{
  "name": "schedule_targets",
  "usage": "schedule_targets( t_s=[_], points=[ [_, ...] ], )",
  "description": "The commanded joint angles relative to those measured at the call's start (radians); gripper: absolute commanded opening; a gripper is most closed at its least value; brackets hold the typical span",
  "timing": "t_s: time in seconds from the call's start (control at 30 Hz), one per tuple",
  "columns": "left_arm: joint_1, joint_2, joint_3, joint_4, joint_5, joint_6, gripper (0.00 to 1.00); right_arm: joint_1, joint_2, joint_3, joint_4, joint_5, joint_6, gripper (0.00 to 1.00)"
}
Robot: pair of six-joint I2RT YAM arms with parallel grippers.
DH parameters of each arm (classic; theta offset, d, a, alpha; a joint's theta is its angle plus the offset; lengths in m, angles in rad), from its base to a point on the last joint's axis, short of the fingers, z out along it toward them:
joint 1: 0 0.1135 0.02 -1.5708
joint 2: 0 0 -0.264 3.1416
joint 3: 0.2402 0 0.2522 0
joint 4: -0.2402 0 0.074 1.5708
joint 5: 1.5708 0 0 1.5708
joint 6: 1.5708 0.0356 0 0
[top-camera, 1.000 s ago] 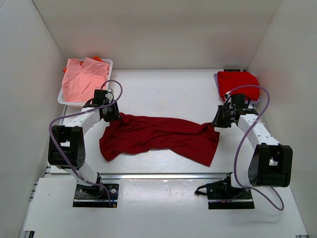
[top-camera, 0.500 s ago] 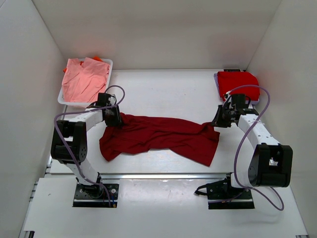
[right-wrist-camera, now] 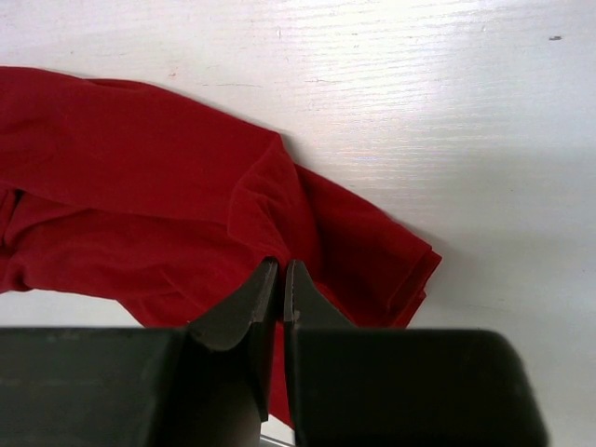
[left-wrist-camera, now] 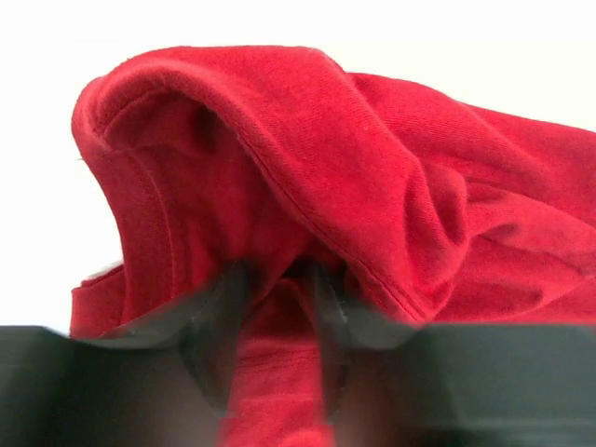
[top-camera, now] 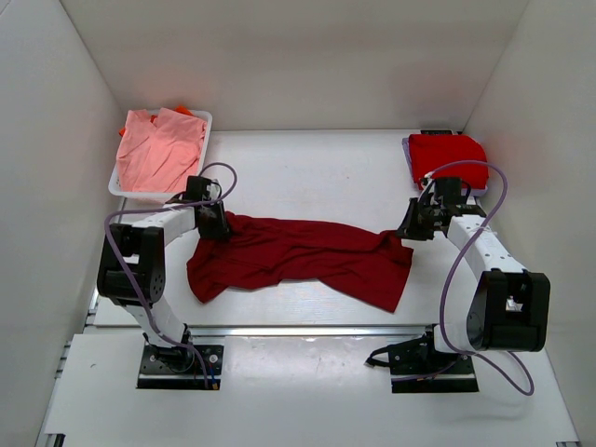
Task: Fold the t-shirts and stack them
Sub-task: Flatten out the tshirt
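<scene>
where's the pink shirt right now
In the top view, the pink shirt lies in the white tray at the far left, just beyond the left gripper.

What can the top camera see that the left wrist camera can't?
Only the top camera shows the pink t-shirt in its white bin, the folded red t-shirt at the far right, and the right gripper. Only the left wrist camera shows the stitched hem up close, with cloth between the left gripper's still-open fingers. Both show the dark red t-shirt.
</scene>
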Motion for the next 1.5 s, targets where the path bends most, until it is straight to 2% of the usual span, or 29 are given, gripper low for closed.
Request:
schedule_targets(
  t_s=[0.0,0.07,0.13,0.27,0.37,0.47,0.6,0.73,0.97,1.13,1.37,1.47],
  points=[
    [-0.015,0.019,0.006,0.001,0.011,0.008,0.34,-0.003,-0.004,-0.002,0.034,-0.017,0.002,0.0],
    [-0.02,0.013,0.007,0.009,0.008,0.012,0.07,-0.005,-0.005,-0.006,0.028,-0.014,-0.002,0.0],
    [-0.023,-0.013,0.01,0.006,0.01,0.0,0.0,-0.01,-0.01,-0.005,0.028,-0.02,0.001,0.0],
    [-0.033,-0.144,0.059,-0.005,0.021,-0.029,0.0,-0.014,-0.025,0.01,0.017,-0.025,0.004,0.0],
    [-0.085,-0.354,0.159,0.004,-0.071,-0.084,0.0,-0.004,-0.063,0.047,0.002,-0.032,0.022,0.0],
    [-0.066,-0.447,0.203,0.01,-0.035,-0.123,0.0,0.009,-0.105,0.067,-0.008,-0.028,0.041,0.0],
    [-0.032,-0.503,0.234,-0.052,0.005,-0.117,0.0,0.012,-0.146,0.07,-0.017,-0.051,0.056,0.0],
    [-0.015,-0.559,0.174,-0.06,0.047,-0.132,0.03,0.026,-0.183,0.059,-0.029,-0.049,0.075,0.0],
    [-0.023,-0.593,0.145,-0.08,0.099,-0.147,0.0,0.007,-0.246,0.023,-0.029,-0.061,0.076,0.0],
    [-0.041,-0.521,0.11,-0.132,0.136,-0.109,0.0,-0.008,-0.248,-0.013,-0.014,-0.077,0.067,0.0],
    [-0.023,-0.464,-0.109,-0.066,0.147,-0.118,0.0,-0.016,-0.177,-0.007,-0.021,-0.069,0.021,0.0],
    [-0.015,-0.426,-0.18,-0.031,0.126,-0.109,0.04,-0.014,-0.116,0.01,-0.044,-0.048,-0.01,0.0]
  ],
)
